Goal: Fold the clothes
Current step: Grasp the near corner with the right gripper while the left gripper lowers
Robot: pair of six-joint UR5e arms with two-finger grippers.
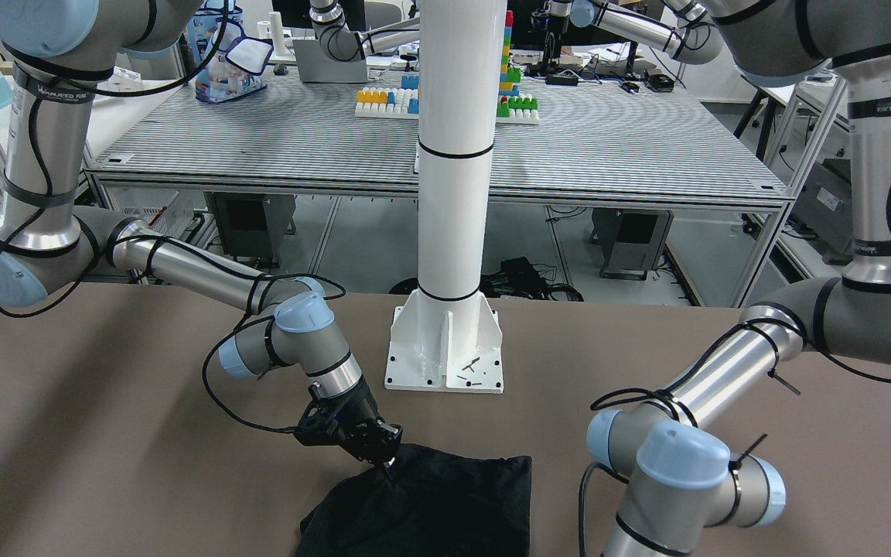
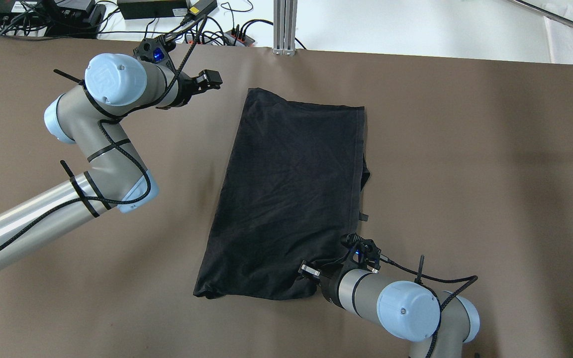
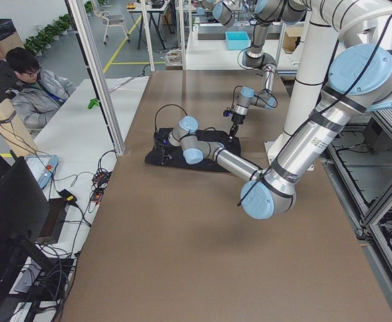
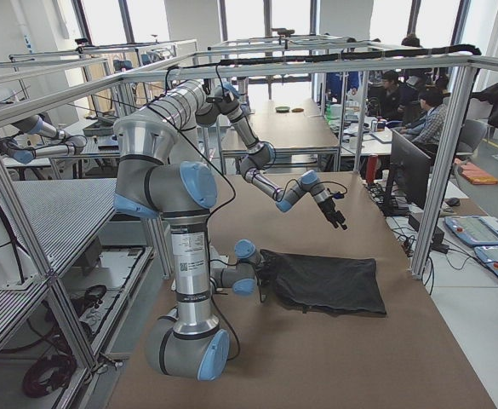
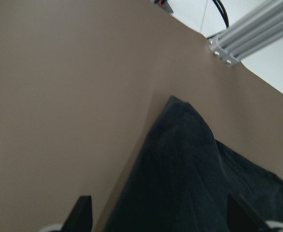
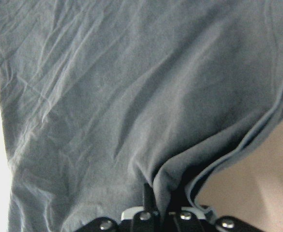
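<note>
Spread mostly flat on the brown worktop (image 2: 465,174), well out in front of the white pillar's base plate (image 1: 445,356) and apart from it: a black garment (image 2: 291,189), roughly rectangular, set askew, lightly creased, hemmed along its edges. A small flap of cloth poking out past the right edge.

Pinched at the corner nearest the robot, on its right side, by the right hand (image 1: 387,463), clamped tight on a bunched fold, with the hem curling up beside the pinch.

Held raised above bare worktop near the garment's far left corner: the left hand (image 5: 160,212), spread wide, gripping nothing, its camera looking onto that corner.
</note>
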